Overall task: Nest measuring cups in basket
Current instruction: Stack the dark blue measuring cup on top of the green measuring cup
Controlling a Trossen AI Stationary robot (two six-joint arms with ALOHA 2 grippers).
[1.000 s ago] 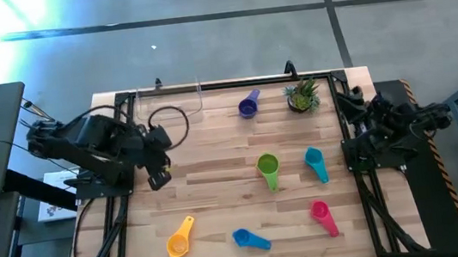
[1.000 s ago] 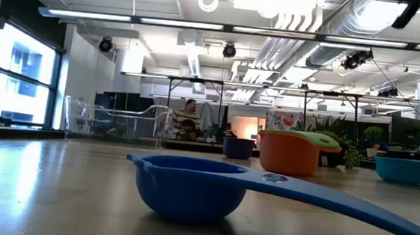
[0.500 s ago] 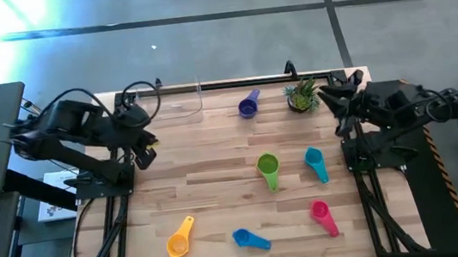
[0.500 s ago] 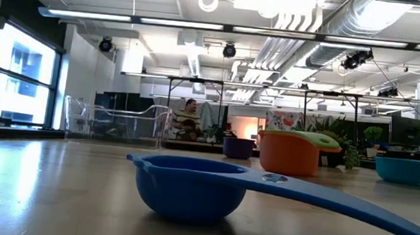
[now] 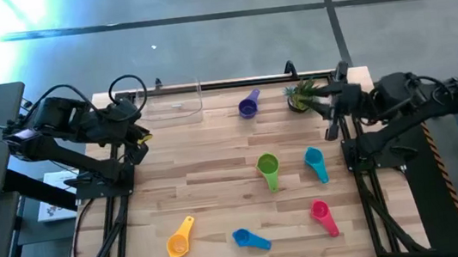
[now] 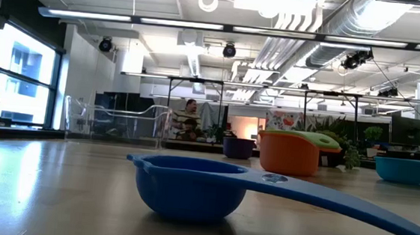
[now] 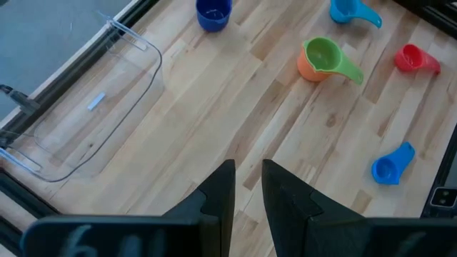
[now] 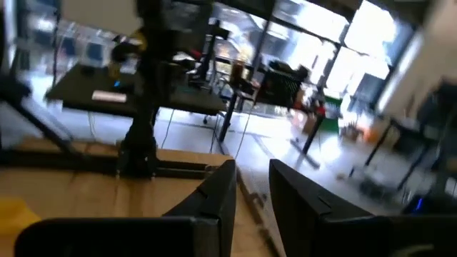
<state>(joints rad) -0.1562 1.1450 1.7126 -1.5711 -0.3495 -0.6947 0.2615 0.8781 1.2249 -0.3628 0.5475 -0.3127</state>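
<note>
Loose measuring cups lie on the wooden table: purple (image 5: 248,105) at the far side, green nested in an orange one (image 7: 325,58) and teal mid-table, pink (image 5: 323,215), blue (image 5: 250,239) and yellow (image 5: 181,238) toward the near edge. The clear basket (image 5: 170,101) stands at the far left with no cup in it. My left gripper (image 5: 138,141) hovers at the table's left edge near the basket, tilted down, partly open and holding nothing (image 7: 248,193). My right gripper (image 5: 330,108) is raised at the right edge beside the plant, pointing level, partly open and holding nothing (image 8: 253,193).
A small potted plant (image 5: 301,94) stands at the far right, close to my right gripper. A black frame rail (image 5: 224,83) runs along the far edge behind the basket. Bare wood lies between the basket and the green cup.
My left gripper has risen a little and drawn back toward the table's far left corner, nearer the basket. My right arm has unfolded from its low pose: its gripper has swung up, rolled, and now points level near the plant. No cup has moved.
</note>
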